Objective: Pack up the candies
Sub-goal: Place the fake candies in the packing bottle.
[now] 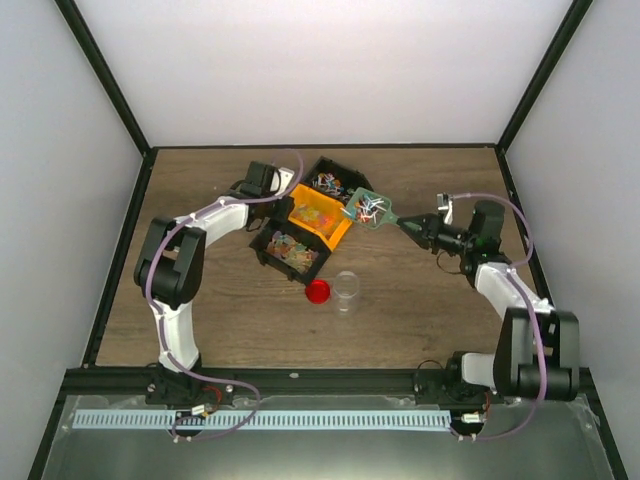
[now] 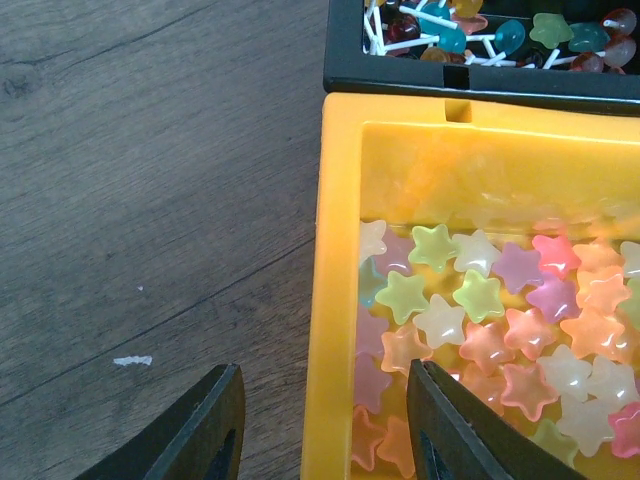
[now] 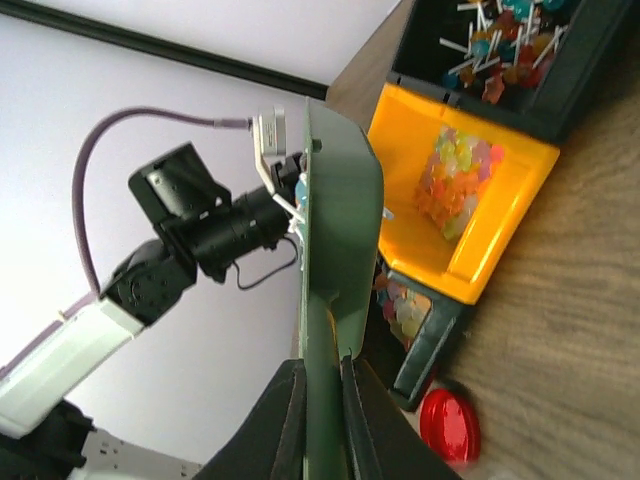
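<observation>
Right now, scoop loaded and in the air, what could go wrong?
The scoop in the right gripper carries candies; the jar looks narrower than it, so some may spill. The red lid beside the jar could get knocked. The left gripper straddles the yellow bin wall and may snag it.

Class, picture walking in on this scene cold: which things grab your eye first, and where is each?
The bright yellow bin of pastel star candies glows mid-table. Just right of it, the right pincer holds a green scoop loaded with coloured stick sweets. Nearer the arms, a red lid lies beside a clear jar.
</observation>
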Controlling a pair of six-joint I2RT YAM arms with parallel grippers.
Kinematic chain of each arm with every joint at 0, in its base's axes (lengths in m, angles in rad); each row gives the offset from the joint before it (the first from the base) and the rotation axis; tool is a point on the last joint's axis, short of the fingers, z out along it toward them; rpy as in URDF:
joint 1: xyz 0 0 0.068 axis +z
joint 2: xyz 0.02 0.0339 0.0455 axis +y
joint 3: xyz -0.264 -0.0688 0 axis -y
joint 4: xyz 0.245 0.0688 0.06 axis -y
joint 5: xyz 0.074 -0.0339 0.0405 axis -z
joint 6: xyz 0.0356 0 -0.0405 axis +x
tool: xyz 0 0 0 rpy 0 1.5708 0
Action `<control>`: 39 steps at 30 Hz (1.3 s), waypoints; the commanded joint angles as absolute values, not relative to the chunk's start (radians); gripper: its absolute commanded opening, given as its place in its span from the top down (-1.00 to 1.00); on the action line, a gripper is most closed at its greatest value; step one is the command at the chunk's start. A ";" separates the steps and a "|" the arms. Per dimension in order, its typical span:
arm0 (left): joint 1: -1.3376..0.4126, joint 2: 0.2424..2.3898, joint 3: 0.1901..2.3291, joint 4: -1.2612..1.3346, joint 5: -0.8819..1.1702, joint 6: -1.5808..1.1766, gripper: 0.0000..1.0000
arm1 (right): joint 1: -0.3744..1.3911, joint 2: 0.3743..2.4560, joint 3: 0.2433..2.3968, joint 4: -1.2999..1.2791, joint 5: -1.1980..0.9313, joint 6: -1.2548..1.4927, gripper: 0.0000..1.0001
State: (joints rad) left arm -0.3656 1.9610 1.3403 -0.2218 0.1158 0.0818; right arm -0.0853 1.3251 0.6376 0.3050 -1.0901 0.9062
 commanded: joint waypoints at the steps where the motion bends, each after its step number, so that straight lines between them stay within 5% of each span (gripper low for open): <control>1: -0.370 1.953 1.333 -0.256 0.129 0.060 0.07 | -0.097 1.181 0.621 0.051 -1.130 0.776 0.99; 12: -0.369 1.959 1.352 -0.271 0.164 0.032 0.07 | -0.097 0.923 0.529 -0.302 -1.162 0.695 0.99; 25: -0.369 1.974 1.359 -0.274 0.172 0.034 0.08 | -0.098 0.804 0.681 -0.658 -1.006 0.478 0.99; 39: -0.370 1.997 1.387 -0.317 0.166 0.033 0.10 | -0.098 0.760 0.700 -0.714 -1.027 0.468 0.99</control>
State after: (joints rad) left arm -0.3656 1.9644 1.3571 -0.2653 0.1623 0.0307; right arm -0.0891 0.7929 0.6575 -0.6907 -1.0084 0.4759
